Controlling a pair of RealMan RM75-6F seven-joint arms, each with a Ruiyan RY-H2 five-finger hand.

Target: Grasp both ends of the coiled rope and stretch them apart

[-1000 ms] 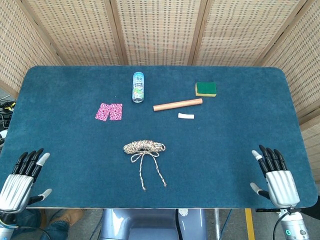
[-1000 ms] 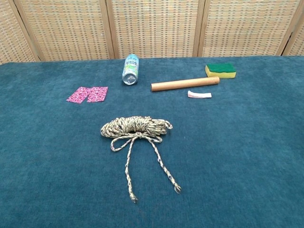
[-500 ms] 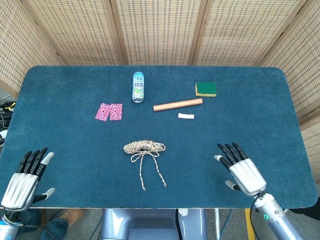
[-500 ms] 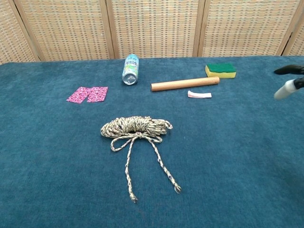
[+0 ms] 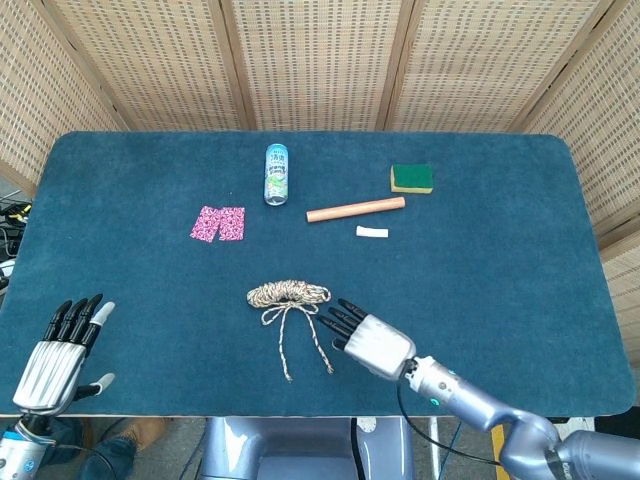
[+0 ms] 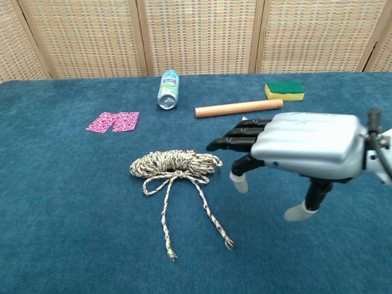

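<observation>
A blue-carpeted table (image 5: 500, 270) is carrying a coiled rope (image 5: 289, 295), can (image 5: 277, 174), wooden rod (image 5: 355, 210), sponge (image 5: 412, 178), pink cloth (image 5: 218, 223) and what may be a white wrapper (image 5: 372, 232).

On the table (image 5: 520, 250), the rope (image 5: 289, 295) lies near the front middle, its two ends trailing forward. The right hand (image 5: 365, 338) is just right of them; the left hand (image 5: 60, 353) at the front-left corner. Behind: cloth (image 5: 218, 223), can (image 5: 277, 174), stick (image 5: 355, 209), sponge (image 5: 412, 178).

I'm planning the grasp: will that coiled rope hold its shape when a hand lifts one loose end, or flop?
The rope will probably flop: its two loose ends lie limp and wavy on the carpet. The bundle looks only lightly tied, so it may drag or loosen rather than lift whole. Its braided surface likely gives the right hand decent grip.
</observation>
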